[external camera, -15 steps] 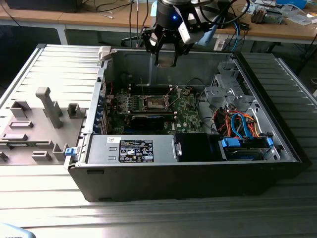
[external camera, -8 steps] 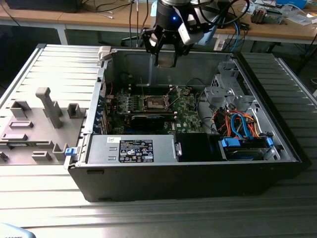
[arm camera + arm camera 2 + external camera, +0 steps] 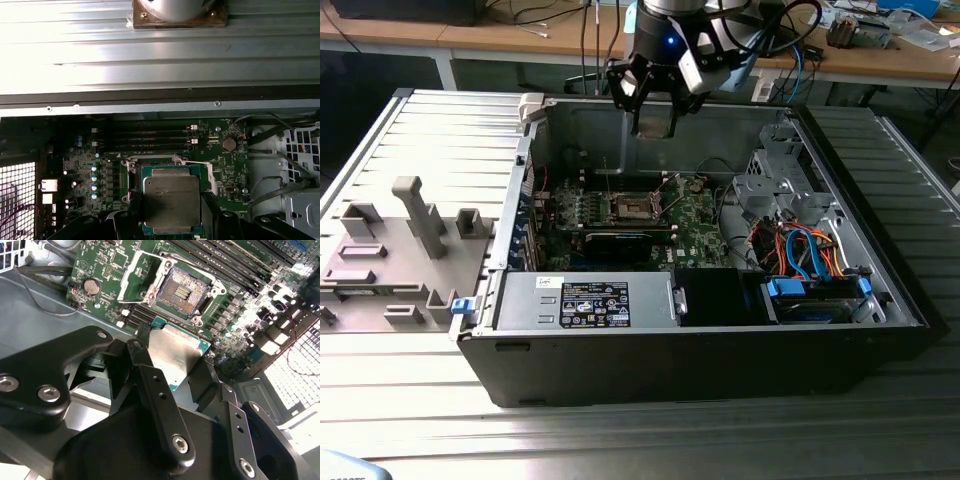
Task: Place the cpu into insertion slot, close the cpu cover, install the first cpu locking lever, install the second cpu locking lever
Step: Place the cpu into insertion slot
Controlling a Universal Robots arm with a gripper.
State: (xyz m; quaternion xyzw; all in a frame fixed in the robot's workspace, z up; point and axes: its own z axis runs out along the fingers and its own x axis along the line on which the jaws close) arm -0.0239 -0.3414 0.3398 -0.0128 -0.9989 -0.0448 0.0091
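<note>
My gripper (image 3: 653, 125) hangs above the open computer case, near its back wall. It is shut on the cpu (image 3: 175, 357), a flat square chip with a dull silver top, gripped by two opposite edges between black fingers (image 3: 150, 385). In the first wrist view the cpu (image 3: 171, 202) sits held in my gripper (image 3: 171, 216), in front of the insertion slot (image 3: 170, 167). The insertion slot (image 3: 182, 292) on the green motherboard (image 3: 695, 215) shows its dark bare centre. The cpu cover (image 3: 131, 280) is swung open beside it. The cpu is well above the insertion slot (image 3: 628, 207), not touching.
Long memory slots (image 3: 235, 265) run beside the socket, and a coin battery (image 3: 91, 286) lies on its other side. A black expansion card (image 3: 620, 240), a grey power supply (image 3: 590, 300) and a drive cage with coloured cables (image 3: 805, 250) fill the case. A grey fixture tray (image 3: 400, 240) lies on the exterior view's left.
</note>
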